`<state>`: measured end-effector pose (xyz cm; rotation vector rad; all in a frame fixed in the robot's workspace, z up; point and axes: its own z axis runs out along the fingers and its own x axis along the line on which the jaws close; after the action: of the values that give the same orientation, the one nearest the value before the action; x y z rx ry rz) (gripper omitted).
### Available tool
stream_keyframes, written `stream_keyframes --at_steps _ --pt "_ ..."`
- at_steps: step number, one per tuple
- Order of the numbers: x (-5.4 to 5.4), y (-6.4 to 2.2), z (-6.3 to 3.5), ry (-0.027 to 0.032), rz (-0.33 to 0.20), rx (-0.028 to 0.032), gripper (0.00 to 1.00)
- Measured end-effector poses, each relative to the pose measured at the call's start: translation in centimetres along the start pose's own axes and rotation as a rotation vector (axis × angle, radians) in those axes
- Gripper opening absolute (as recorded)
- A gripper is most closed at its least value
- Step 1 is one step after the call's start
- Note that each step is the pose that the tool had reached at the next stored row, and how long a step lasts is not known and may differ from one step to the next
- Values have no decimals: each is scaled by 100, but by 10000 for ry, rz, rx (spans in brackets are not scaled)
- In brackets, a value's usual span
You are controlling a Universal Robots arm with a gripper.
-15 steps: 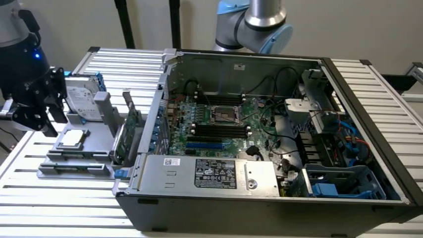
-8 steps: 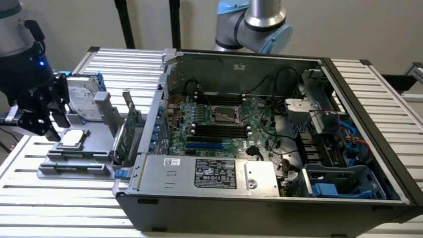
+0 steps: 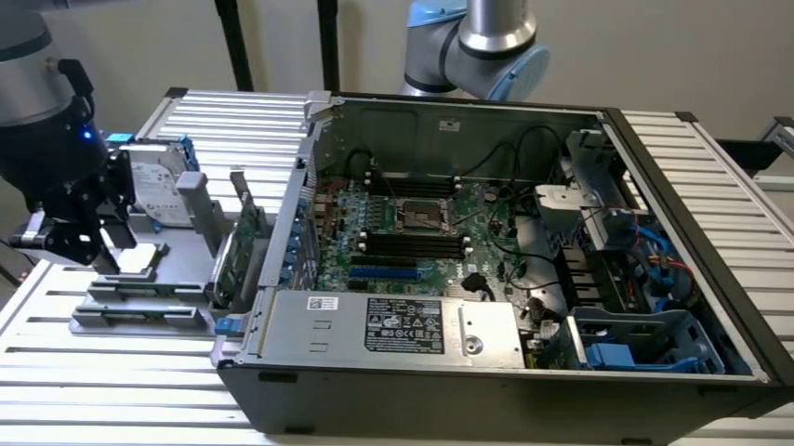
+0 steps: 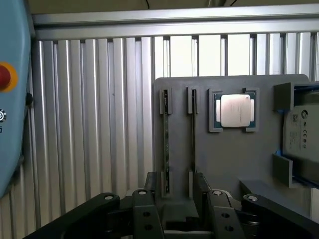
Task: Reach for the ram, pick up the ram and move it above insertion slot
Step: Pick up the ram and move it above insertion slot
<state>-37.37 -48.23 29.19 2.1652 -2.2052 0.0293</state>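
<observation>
ram: long, thin, dark green circuit-board stick (image 4: 166, 149), seen edge-on, standing on its edge between small grey holders on a flat grey fixture plate (image 4: 224, 164); nothing touches it.
gripper: black two-fingered gripper (image 4: 177, 211) hangs over one end of the plate, near the end of the ram.
jaws: part open and holding nothing; the ram's line runs into the gap between the two fingers (image 4: 144, 211).
beside the ram: square silver-topped processor (image 4: 234, 110) in a grey frame, then a grey hard drive with blue rails (image 4: 301, 134).
insertion slot: long, narrow black plastic memory socket (image 3: 410, 244), one of several parallel ones on the green motherboard (image 3: 490, 209) inside the open dark computer case (image 3: 434, 400), well apart from the fixture plate, towards the exterior view's right.
</observation>
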Motion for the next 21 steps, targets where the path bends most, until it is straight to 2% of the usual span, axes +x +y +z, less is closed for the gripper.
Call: stream_keyframes --at_steps 21 --pt "87 -3 387 11 -477 23 42"
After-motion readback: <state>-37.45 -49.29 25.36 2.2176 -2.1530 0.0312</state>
